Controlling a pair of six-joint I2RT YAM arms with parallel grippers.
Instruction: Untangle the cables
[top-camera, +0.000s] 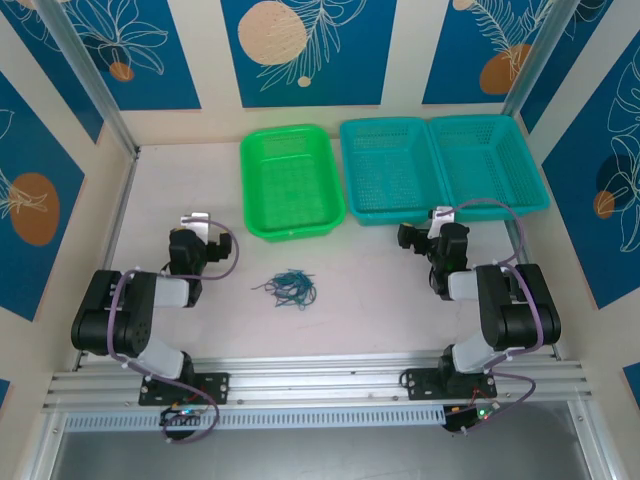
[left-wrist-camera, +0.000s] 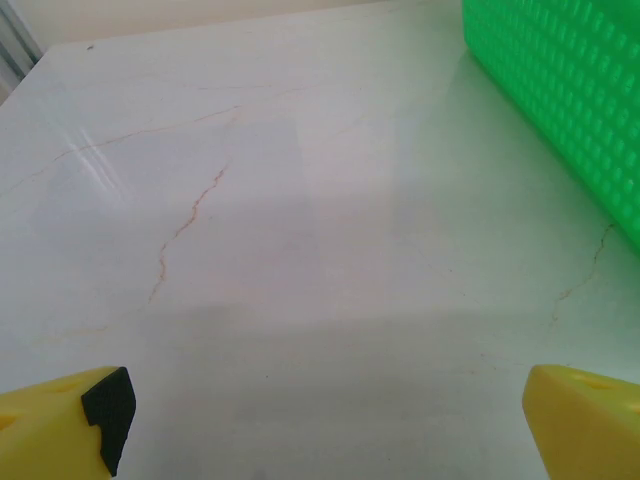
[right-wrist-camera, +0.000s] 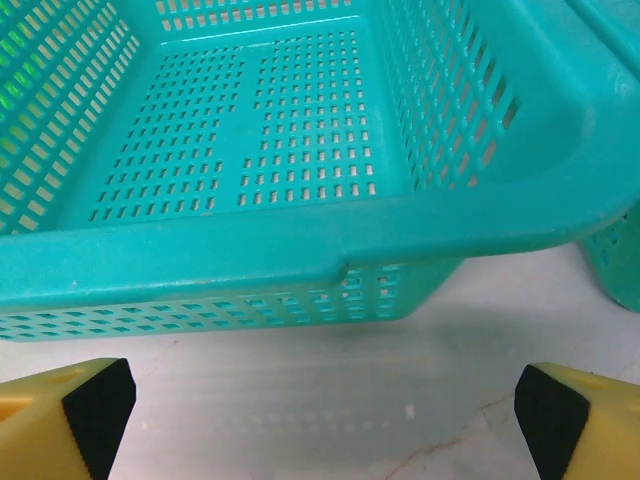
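Note:
A small tangle of thin black, blue and teal cables (top-camera: 287, 288) lies on the white table between the two arms, a little in front of the green basket. My left gripper (top-camera: 192, 222) sits to the tangle's left, open, its yellow fingers (left-wrist-camera: 60, 425) wide apart over bare table. My right gripper (top-camera: 437, 222) sits to the tangle's right, close to the teal basket's near rim, also open with nothing between its fingers (right-wrist-camera: 60, 420).
A green basket (top-camera: 290, 182) stands behind the tangle; its wall (left-wrist-camera: 560, 90) is to the right in the left wrist view. Two teal baskets (top-camera: 395, 170) (top-camera: 487, 160) stand side by side at the back right; the nearer one's rim (right-wrist-camera: 300, 250) faces the right wrist.

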